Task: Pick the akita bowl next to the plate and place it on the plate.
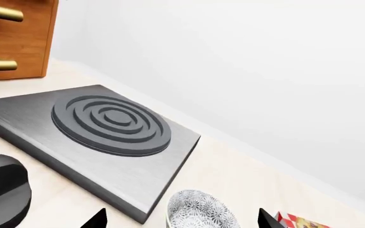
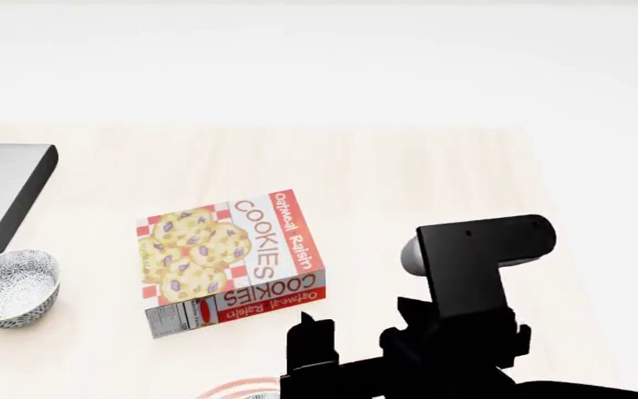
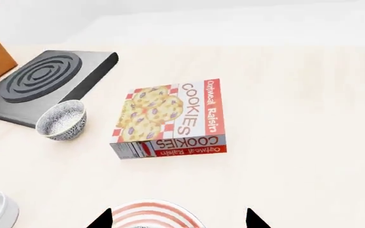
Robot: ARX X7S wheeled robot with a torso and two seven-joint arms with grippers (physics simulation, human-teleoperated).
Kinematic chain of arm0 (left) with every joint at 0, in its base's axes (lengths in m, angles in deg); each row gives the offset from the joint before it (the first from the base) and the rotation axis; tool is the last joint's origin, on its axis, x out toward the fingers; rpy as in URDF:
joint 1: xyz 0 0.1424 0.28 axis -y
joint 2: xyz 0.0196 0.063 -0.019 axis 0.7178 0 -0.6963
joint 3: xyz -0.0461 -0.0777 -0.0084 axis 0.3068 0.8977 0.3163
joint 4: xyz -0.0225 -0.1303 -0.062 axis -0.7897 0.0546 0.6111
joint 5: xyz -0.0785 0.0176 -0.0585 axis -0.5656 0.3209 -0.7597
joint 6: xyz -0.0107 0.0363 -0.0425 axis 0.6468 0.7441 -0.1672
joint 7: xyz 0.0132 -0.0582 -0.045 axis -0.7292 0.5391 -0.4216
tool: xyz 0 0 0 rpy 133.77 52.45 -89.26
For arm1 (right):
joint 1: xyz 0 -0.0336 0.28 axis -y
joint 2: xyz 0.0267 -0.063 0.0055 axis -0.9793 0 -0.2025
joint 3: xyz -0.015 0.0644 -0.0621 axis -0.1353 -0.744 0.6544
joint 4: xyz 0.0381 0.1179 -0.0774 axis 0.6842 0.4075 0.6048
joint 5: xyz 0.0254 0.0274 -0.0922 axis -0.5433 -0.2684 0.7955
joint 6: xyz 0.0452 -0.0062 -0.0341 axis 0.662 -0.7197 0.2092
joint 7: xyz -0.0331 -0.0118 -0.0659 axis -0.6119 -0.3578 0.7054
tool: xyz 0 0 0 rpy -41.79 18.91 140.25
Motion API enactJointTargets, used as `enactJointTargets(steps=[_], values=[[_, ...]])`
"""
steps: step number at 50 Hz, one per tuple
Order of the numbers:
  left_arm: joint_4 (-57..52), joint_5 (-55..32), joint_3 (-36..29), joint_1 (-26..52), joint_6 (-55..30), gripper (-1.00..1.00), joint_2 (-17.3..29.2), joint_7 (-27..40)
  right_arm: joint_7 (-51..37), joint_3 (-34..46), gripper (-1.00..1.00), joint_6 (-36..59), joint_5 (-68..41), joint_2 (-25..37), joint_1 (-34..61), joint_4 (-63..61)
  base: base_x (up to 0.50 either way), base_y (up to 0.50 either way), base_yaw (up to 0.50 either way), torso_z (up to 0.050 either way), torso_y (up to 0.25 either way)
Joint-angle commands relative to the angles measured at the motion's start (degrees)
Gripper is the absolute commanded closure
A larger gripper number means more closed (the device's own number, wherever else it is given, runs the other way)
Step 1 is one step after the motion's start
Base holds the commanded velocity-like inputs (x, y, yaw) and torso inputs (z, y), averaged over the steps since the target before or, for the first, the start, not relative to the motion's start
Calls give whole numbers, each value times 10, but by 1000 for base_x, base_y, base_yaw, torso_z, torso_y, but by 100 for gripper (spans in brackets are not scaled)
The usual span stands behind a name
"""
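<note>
Oddly, the right gripper [image 3: 177,219] hangs directly over the plate [image 3: 127,216], fingers spread wide, so it looks the nearer arm. The akita bowl isn't plainly shown; a grey sliver at the plate's middle may be it. A look-alike speckled bowl [image 2: 9,287] sits far left by the hob [image 2: 9,179], ahead of the left gripper's [image 1: 182,221] parted fingers.

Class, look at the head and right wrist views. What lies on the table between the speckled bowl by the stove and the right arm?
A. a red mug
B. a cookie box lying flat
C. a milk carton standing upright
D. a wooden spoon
B: the cookie box lies flat, printed face up, beside the bowl.
</note>
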Motion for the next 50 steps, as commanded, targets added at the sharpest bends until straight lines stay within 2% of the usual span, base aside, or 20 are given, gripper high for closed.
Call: enactJointTargets(steps=[1,6,11,14,23,26,31,33,37,50], values=[[-2,-1,-1,0,0,-100,1,2,-4,-42,-100,-70,110,9,-75,-84,0,0,0,0,0],[-4,-1,-2,-1,0,-100,2,3,58,-33,-100,-156,269,18,-136,-120,0,0,0,0,0],[-1,2,-4,-1,3,-100,1,2,84,-29,-100,-212,342,19,-179,-114,0,0,0,0,0],[4,3,-4,0,6,-100,1,0,108,-9,-100,-275,431,24,-203,-120,0,0,0,0,0],[6,5,-6,1,9,-100,1,-1,107,1,-100,-350,519,18,-240,-120,0,0,0,0,0],[9,7,-7,2,11,-100,1,-2,111,-1,-100,-426,585,13,-267,-113,0,0,0,0,0],[2,5,-7,-1,8,-100,3,2,109,-1,-100,-465,622,10,-291,-94,0,0,0,0,0],[3,6,-8,-1,9,-100,3,2,113,0,-100,-519,665,8,-308,-81,0,0,0,0,0],[11,9,-9,1,14,-100,2,-2,114,4,-100,-563,697,2,-327,-61,0,0,0,0,0],[1,3,-9,-1,8,-100,4,5,101,-3,-100,-627,747,-5,-353,-33,0,0,0,0,0]])
